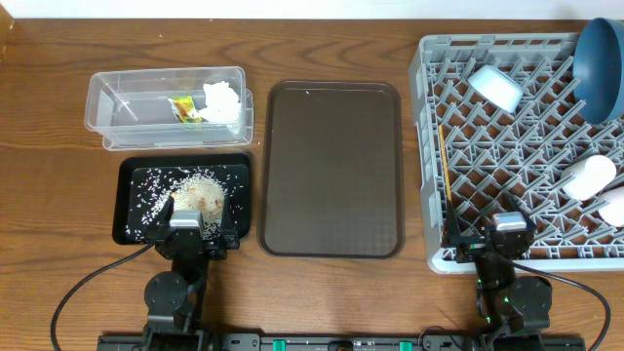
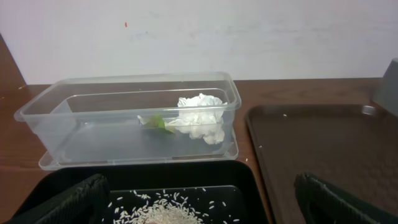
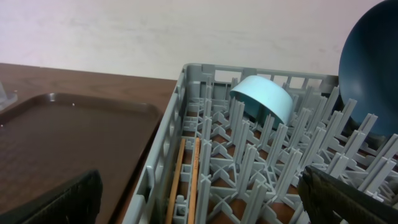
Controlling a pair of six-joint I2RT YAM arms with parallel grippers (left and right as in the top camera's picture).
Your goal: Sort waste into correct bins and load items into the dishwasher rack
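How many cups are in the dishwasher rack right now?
2. A white cup lies near the right edge of the rack; a second cup sits beside it, nearer the robot, cut off by the frame edge. More could be out of frame.

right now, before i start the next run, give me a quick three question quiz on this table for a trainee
1. True or false: the dark blue plate stands in the dishwasher rack.
2. What white thing lies beside the wrapper in the clear tub?
3. The rice lies in: A clear tub, B black tray, C dishwasher rack.
Key: 1 true; 2 the crumpled tissue; 3 B.
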